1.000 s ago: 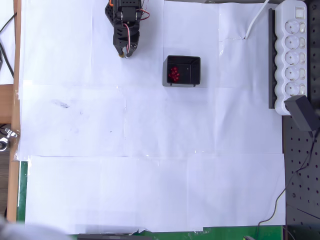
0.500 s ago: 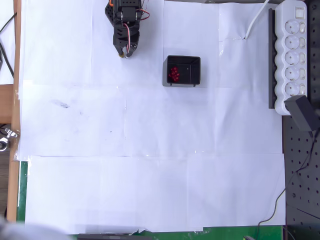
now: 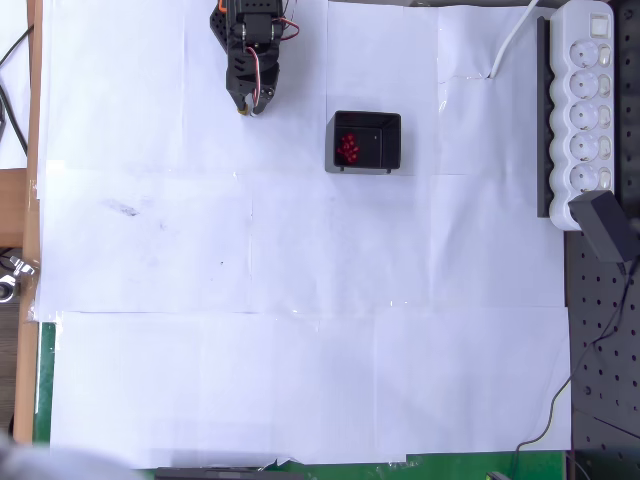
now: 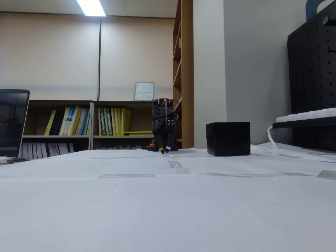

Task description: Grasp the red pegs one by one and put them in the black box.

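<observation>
The red pegs (image 3: 347, 148) are seen from above as a tight cluster of small dark-red dots, heaped in the left part of the black box (image 3: 390, 141). Their number cannot be counted exactly, since they overlap. No loose peg is visible on the white paper (image 3: 300, 300) that covers the table, so the task is judged to be finished or very nearly so.

The box is also seen in the fixed view (image 4: 227, 138) as a dark cube standing flat on the paper, its contents hidden by its wall. Just beside it in the overhead view, to the left and slightly higher in the picture, the gripper (image 3: 252, 106) is held folded close to the arm's base, tips pointing down near the paper, well clear of the box. Nothing is seen between the fingers; whether they are parted or closed cannot be told at this size.

At the right edge a power strip (image 3: 585, 110) and a black adapter (image 3: 605, 225) are found, well apart from the box.

The remaining risk is judged small: if 1 peg had rolled out of view, it would be missed, and a careless sweep of the arm could knock the light box and spill the pegs.
</observation>
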